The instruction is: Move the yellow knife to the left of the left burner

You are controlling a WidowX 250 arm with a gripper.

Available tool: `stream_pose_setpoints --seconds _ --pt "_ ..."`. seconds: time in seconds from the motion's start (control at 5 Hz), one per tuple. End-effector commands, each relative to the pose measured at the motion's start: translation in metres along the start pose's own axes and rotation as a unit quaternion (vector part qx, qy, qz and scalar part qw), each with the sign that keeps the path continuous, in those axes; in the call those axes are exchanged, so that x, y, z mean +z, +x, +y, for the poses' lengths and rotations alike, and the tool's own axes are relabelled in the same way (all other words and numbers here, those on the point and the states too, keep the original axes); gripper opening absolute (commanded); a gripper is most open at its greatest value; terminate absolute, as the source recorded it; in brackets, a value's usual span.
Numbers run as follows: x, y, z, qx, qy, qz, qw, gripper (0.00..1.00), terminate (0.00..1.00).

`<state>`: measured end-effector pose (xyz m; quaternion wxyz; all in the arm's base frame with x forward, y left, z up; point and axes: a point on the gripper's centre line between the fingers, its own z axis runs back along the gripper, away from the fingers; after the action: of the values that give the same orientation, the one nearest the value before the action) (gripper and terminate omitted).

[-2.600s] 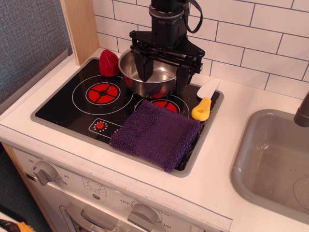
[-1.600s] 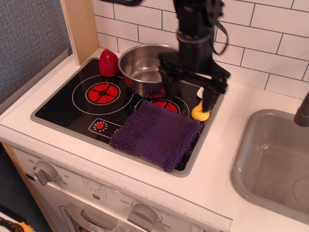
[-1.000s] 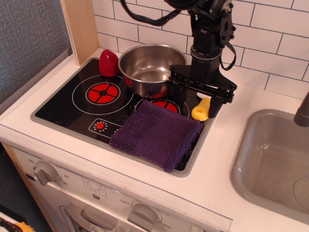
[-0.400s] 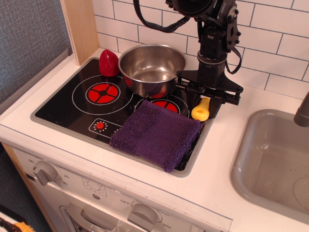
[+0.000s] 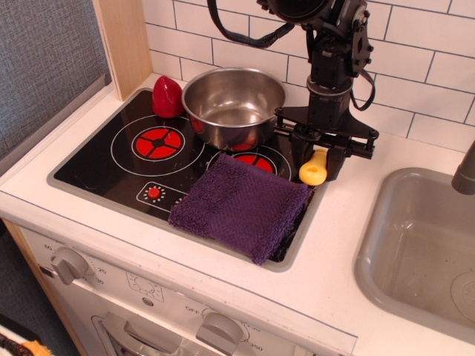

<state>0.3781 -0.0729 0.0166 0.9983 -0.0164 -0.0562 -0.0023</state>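
Note:
The yellow knife [image 5: 314,170] lies at the right edge of the cooktop; only its yellow handle shows, and the white blade is hidden behind my gripper. My gripper [image 5: 318,157] is lowered over it, with its two black fingers closed against the sides of the handle just above the cooktop. The left burner [image 5: 157,142], a red segmented disc with white rings, is far to the left on the black glass with nothing on it.
A steel pot [image 5: 234,104] stands at the back centre, just left of my gripper. A purple cloth [image 5: 241,206] covers the front right of the cooktop and part of the second burner [image 5: 252,159]. A red pepper toy [image 5: 168,96] is at the back left. A sink [image 5: 423,245] lies to the right.
My gripper moved right from over the pot, came down over the knife and drew its fingers in around the handle. The handle has shifted slightly right.

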Motion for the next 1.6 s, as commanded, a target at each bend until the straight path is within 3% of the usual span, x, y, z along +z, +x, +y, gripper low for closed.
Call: stream_pose_setpoints --seconds 0.0,0.2,0.4,0.6,0.8,1.0,1.2,1.4 --pt "0.1 0.012 -0.014 -0.036 -0.039 -0.12 0.9913 0.0 0.0" --pt "0.13 -0.015 0.015 -0.041 -0.011 -0.126 0.9912 0.0 0.0" --pt "0.14 -0.049 0.063 -0.04 0.011 -0.11 0.9931 0.0 0.0" --pt "0.133 -0.092 0.108 -0.014 0.063 -0.083 0.9945 0.0 0.0" --pt "0.121 -0.117 0.156 0.007 0.09 -0.071 0.9934 0.0 0.0" --pt "0.115 -0.131 0.204 0.009 0.105 -0.057 0.9928 0.0 0.0" --pt "0.101 -0.132 0.221 0.019 0.119 -0.044 0.9917 0.0 0.0" --pt "0.064 -0.115 0.232 0.004 0.124 -0.012 0.9922 0.0 0.0"
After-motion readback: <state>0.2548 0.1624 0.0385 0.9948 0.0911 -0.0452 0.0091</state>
